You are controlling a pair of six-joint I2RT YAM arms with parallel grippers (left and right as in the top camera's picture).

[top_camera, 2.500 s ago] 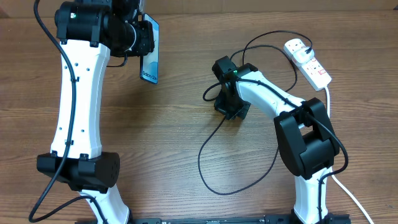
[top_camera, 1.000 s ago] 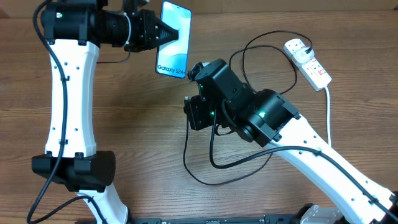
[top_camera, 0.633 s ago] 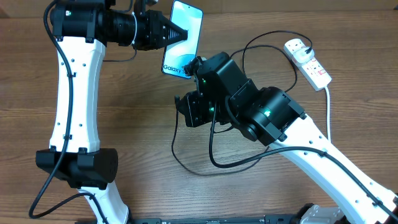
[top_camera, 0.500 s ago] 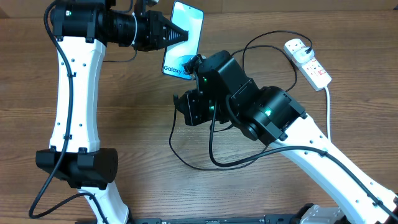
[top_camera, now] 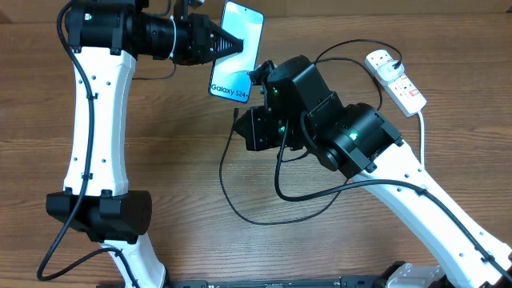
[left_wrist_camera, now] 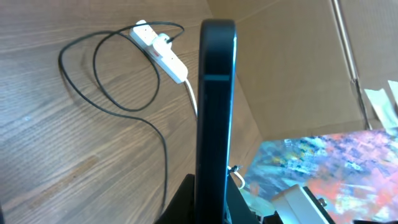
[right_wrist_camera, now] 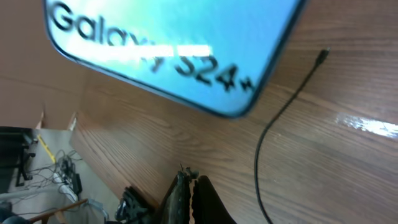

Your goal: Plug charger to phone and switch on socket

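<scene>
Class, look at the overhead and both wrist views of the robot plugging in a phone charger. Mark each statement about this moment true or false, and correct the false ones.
1. The left gripper holds the phone up off the table. True.
2. The charger is already plugged into the phone. False: in the right wrist view its connector tip hangs apart from the phone.
3. The charger's black plug sits in the socket. True.
4. The phone's screen is dark. False: it shows light blue with "Galaxy S24" text.
5. The right gripper is wide open. False: it is shut.
</scene>
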